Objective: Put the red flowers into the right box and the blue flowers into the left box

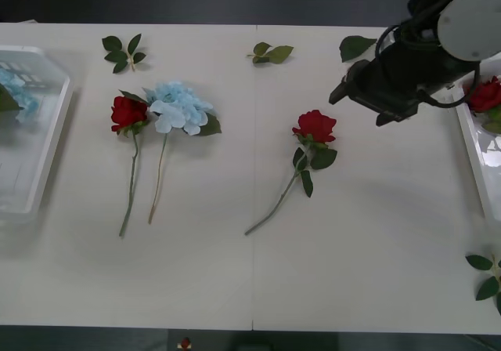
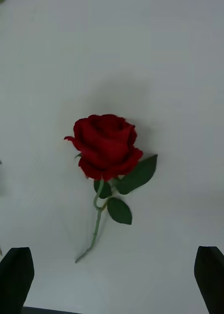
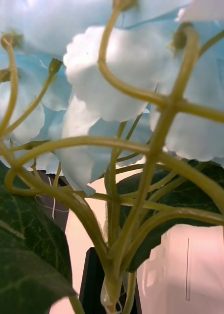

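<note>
A red flower [image 1: 315, 125] lies mid-table, stem toward the front edge; in the right wrist view this red flower [image 2: 108, 146] sits centred ahead of my open right gripper [image 2: 112, 279], which hovers just right of it [image 1: 368, 92] with nothing between its fingers. Another red flower [image 1: 127, 113] lies beside a blue flower [image 1: 180, 106] on the left half of the table. The left box [image 1: 48, 143] holds a blue flower [image 1: 16, 92]. The right box [image 1: 472, 143] holds a red flower [image 1: 485, 94]. My left gripper [image 3: 112, 294] is shut on the stem of a blue flower [image 3: 121, 73].
Loose green leaf sprigs lie at the back left [image 1: 123, 52], back middle [image 1: 270, 52], beside the right arm [image 1: 356, 47] and at the front right corner [image 1: 489, 276]. The table's front half between the flowers is bare.
</note>
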